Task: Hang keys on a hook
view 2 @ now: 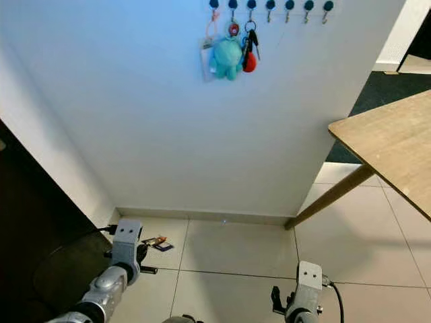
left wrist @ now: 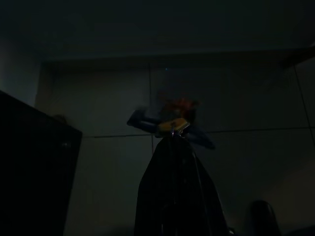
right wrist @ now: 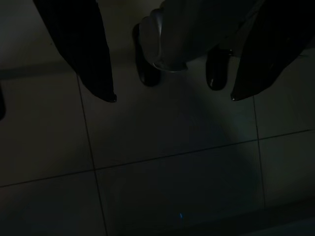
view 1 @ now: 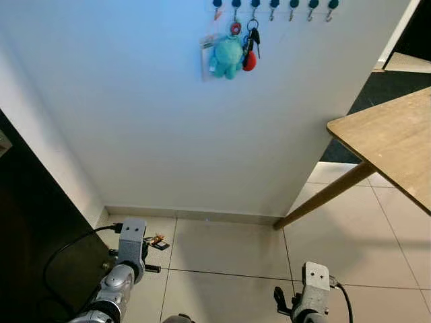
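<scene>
Wooden table [view 1: 397, 138] at right, left pincer [left wrist: 173, 135] clamped on keys [view 1: 157, 241], right pincer [right wrist: 170, 98] spread empty.

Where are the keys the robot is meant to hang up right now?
The keys are pinched in the left gripper, low on the robot's left above the floor tiles, far below the hooks.

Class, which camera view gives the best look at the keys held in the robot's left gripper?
The left wrist view: the keys sit right at the tips of the shut left gripper, though the picture is dark. Both eye views show them as a small bundle low beside the left arm, above the floor tiles. The right wrist view faces floor tiles.
</scene>
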You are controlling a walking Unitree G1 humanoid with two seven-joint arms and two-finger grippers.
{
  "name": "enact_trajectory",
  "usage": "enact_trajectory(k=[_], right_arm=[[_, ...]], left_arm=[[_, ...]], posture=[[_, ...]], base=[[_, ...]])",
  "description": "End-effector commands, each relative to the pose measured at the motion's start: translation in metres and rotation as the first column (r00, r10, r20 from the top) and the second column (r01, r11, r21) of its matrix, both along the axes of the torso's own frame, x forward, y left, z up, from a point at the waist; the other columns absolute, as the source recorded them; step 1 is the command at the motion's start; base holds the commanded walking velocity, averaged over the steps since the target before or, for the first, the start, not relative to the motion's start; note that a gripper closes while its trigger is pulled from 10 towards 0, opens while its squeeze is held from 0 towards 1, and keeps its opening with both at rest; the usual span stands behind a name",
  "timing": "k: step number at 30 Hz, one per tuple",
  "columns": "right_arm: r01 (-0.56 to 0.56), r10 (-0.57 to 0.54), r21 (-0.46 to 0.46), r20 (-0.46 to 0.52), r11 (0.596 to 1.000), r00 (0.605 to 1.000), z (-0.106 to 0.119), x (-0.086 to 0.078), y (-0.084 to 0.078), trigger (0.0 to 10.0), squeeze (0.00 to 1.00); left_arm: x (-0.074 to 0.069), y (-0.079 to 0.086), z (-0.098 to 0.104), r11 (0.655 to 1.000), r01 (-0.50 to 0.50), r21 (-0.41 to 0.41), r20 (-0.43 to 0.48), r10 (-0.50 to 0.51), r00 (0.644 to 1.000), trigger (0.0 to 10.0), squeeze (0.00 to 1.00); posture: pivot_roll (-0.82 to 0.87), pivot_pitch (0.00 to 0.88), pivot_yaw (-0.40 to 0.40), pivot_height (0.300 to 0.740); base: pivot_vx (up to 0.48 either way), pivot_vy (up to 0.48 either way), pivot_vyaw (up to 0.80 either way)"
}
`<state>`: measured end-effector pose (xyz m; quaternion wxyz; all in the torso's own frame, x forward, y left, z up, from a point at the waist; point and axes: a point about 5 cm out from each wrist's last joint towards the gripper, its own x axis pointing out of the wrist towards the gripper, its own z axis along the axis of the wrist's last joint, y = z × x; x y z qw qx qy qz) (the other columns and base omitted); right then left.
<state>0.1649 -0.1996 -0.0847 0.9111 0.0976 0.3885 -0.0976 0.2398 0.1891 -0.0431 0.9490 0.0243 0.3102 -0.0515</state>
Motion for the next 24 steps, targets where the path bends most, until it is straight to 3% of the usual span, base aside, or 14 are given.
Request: enact_trajectory(k=[1,5,9,24], right_arm=[[0.015,-0.015,0.005,0.0,1.0,1.0,-0.0008,-0.0015,0.0012,10.0,0.0],[0.017,-0.017,0.01,-0.001,1.0,1.0,-0.0013,-0.0023,0.0025,10.0,0.0],[0.018,-0.018,0.012,-0.002,1.0,1.0,-0.0015,-0.0028,0.0027,10.0,0.0],[0.014,-0.014,0.012,-0.008,1.0,1.0,-0.0015,-0.0024,0.0013,10.0,0.0]], left_arm=[[0.0004,-0.0022,0.0,0.998,0.041,0.037,-0.001,-0.041,0.999,10.0,0.0],[0.0009,-0.0033,0.0001,0.998,0.042,0.049,-0.001,-0.042,0.999,10.0,0.0],[0.0027,-0.0013,0.0013,1.0,-0.013,0.014,0.004,0.013,1.0,10.0,0.0],[0.0055,-0.0013,0.0033,0.999,-0.032,0.016,0.017,0.032,0.999,10.0,0.0]], posture=[[0.04,0.043,-0.001,0.74],[0.04,0.042,0.003,0.74],[0.04,0.043,0.003,0.74],[0.04,0.044,-0.004,0.74]], base=[[0.0,0.0,0.0],[0.0,-0.48,0.0],[0.0,0.0,0.0],[0.0,0.0,0.0]])
